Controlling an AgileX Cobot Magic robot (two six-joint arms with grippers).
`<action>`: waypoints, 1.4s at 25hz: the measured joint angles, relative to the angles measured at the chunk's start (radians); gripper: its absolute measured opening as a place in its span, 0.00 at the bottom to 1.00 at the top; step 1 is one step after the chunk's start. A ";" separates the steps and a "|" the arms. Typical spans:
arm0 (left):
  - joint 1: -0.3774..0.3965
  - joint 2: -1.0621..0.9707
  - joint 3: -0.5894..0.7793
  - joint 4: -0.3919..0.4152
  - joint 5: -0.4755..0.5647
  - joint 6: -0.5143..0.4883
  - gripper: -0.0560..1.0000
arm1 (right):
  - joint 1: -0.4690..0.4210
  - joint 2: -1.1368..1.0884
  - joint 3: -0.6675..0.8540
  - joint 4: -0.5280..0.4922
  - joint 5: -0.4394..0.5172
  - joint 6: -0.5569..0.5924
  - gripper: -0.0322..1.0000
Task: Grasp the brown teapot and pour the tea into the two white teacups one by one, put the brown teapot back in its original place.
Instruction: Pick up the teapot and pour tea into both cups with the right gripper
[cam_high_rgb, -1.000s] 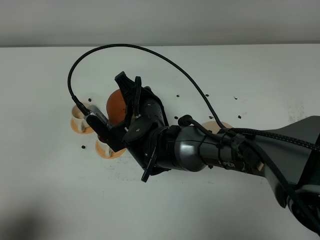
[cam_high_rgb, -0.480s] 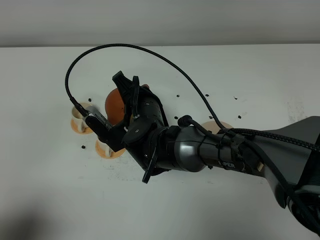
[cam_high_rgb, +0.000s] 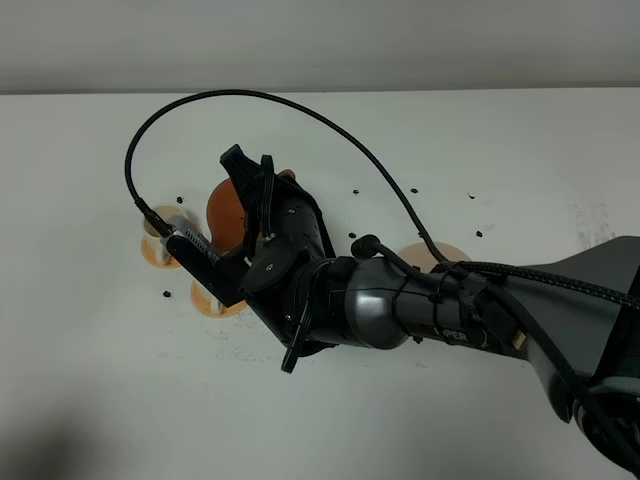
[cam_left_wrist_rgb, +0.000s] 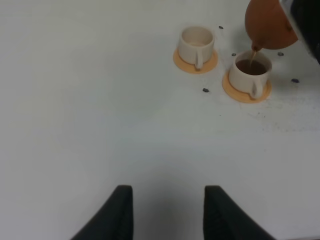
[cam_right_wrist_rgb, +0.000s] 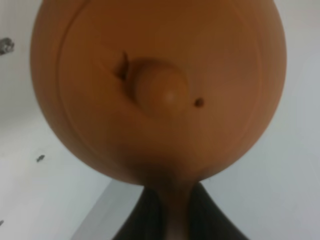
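The brown teapot (cam_left_wrist_rgb: 267, 25) is tilted over the nearer of the two white teacups (cam_left_wrist_rgb: 251, 72), and a thin stream of tea (cam_left_wrist_rgb: 253, 56) runs from its spout into that cup, which holds dark liquid. The other teacup (cam_left_wrist_rgb: 196, 42) stands beside it with a pale inside. Each cup sits on an orange saucer (cam_left_wrist_rgb: 186, 61). My right gripper (cam_right_wrist_rgb: 170, 215) is shut on the teapot's handle; the teapot's lid and knob (cam_right_wrist_rgb: 160, 92) fill the right wrist view. In the high view the teapot (cam_high_rgb: 222, 208) shows beyond the right arm (cam_high_rgb: 380, 310). My left gripper (cam_left_wrist_rgb: 167, 210) is open and empty, well short of the cups.
The pale beige dish (cam_high_rgb: 445, 252) lies right of the cups, partly under the right arm and its cable. Small dark specks (cam_left_wrist_rgb: 206, 90) dot the white table (cam_high_rgb: 90, 380) around the cups. The table's far edge meets a grey wall.
The right arm has shifted slightly left and the teapot has tipped a little further over the cups. The left gripper has not visibly moved.
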 joint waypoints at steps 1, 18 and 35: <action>0.000 0.000 0.000 0.000 0.000 0.000 0.40 | 0.000 0.000 0.000 0.000 0.002 0.000 0.15; 0.000 0.000 0.000 0.000 0.000 0.000 0.40 | 0.000 0.000 0.000 0.011 0.004 0.000 0.15; 0.000 0.000 0.000 0.000 0.000 0.000 0.40 | 0.000 0.000 0.029 -0.063 0.004 0.000 0.15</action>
